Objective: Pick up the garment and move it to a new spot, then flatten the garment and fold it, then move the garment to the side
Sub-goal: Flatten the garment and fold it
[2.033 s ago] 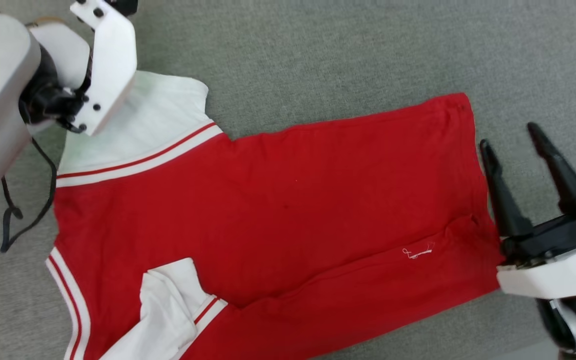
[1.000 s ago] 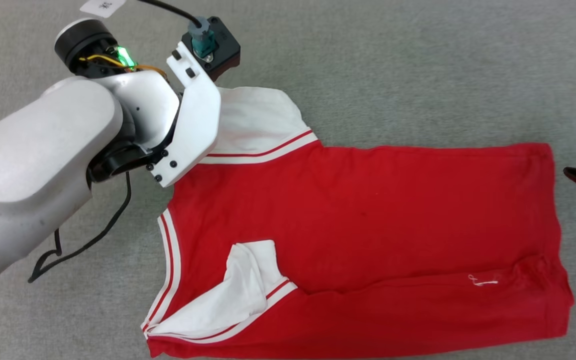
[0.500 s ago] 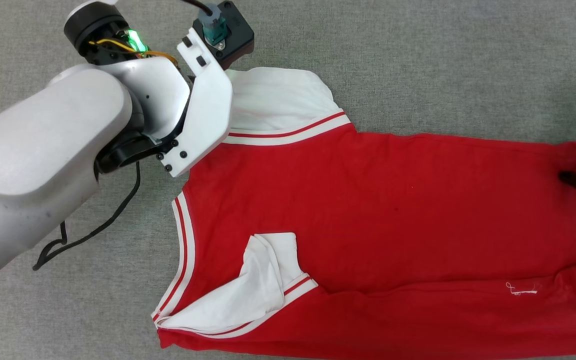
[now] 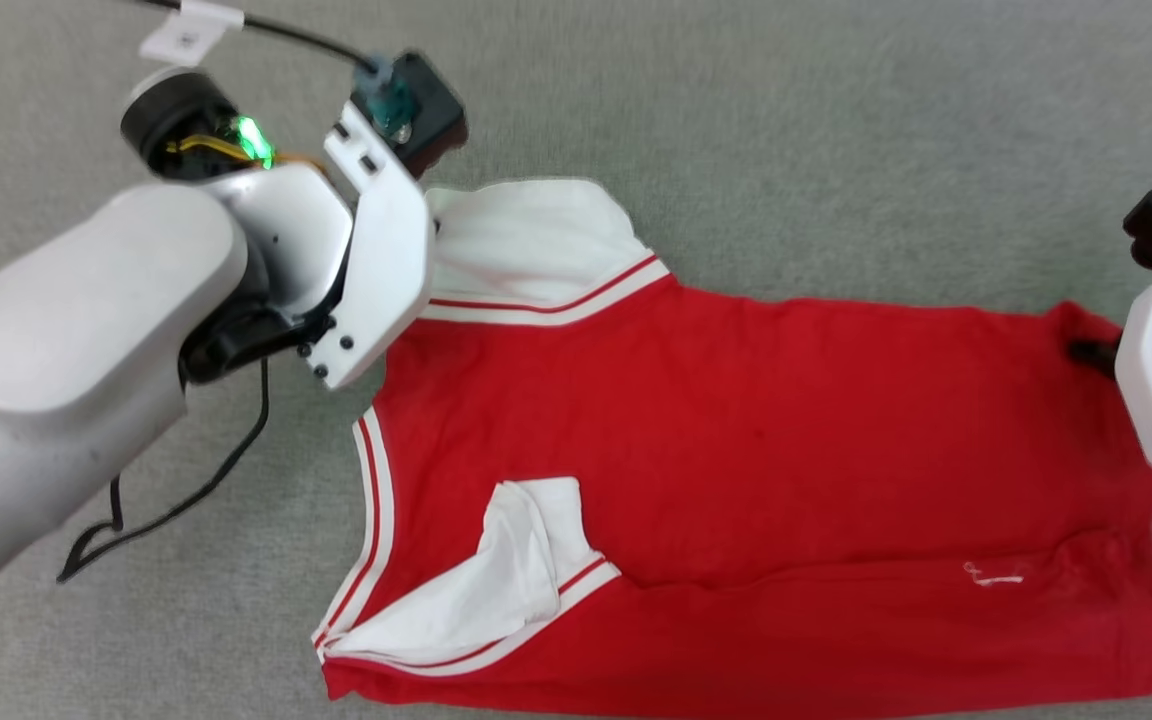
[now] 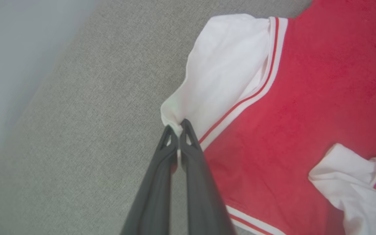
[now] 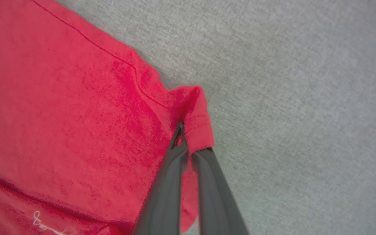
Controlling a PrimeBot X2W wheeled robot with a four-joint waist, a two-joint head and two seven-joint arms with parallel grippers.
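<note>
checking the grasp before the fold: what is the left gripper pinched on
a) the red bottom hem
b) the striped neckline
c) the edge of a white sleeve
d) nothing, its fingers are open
c: in the left wrist view the left gripper is shut, its two dark fingers pinching the bunched edge of the white sleeve of the garment.

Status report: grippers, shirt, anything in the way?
Left gripper shut on shirt at white sleeve. Right gripper shut on red hem corner. Spread on grey surface, other sleeve folded inward. Black cable beside left arm, off it.
</note>
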